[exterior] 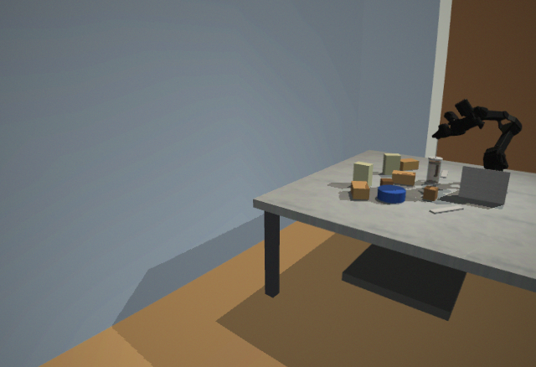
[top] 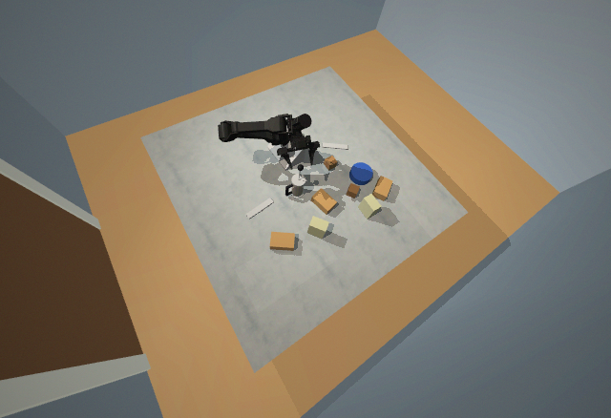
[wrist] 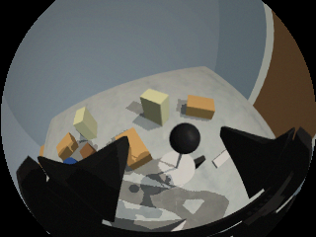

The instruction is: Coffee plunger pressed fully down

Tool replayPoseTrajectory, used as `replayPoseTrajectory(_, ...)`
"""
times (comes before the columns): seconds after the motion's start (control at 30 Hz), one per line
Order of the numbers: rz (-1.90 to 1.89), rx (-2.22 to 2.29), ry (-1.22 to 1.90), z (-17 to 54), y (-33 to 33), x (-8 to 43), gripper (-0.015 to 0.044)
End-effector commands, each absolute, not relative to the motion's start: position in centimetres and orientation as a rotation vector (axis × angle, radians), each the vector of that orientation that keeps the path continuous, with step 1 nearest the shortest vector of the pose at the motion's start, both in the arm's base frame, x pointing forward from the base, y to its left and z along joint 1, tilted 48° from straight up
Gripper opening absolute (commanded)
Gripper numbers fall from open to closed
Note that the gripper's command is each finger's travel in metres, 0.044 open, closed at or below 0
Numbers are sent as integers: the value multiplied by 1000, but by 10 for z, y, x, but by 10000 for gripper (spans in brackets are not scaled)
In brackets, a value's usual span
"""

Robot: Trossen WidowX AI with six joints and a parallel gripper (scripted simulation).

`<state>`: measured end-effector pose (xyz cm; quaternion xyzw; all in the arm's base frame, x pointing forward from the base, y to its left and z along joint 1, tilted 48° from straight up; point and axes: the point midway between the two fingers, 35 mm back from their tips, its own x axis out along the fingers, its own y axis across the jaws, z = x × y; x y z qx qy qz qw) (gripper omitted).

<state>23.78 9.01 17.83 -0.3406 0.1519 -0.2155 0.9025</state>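
The coffee press stands upright with its dark handle at one side; the wrist view shows its pale round lid from above. The black plunger knob is raised on a thin rod well above the lid. My gripper is open and empty, high above the table at about knob height. In the wrist view the knob appears between the fingertips, a little nearer the right one, touching neither. In the exterior view the knob merges with the dark fingertips, so its exact depth is unclear.
An orange block lies close beside the press. A blue disc, pale yellow blocks and small brown cubes lie farther off. A grey upright panel stands near the arm. A white strip lies on the handle side.
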Motion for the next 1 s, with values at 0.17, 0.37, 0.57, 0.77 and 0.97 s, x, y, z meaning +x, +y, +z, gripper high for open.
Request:
replayPoseTrajectory(0.17,-460,-716,306,183,85,241,387)
replayPoseTrajectory(0.37,-460,-716,306,183,85,241,230)
replayPoseTrajectory(0.57,-460,-716,306,183,85,241,115)
replayPoseTrajectory(0.77,-460,-716,306,183,85,241,115)
replayPoseTrajectory(0.97,-461,-715,310,181,84,241,115)
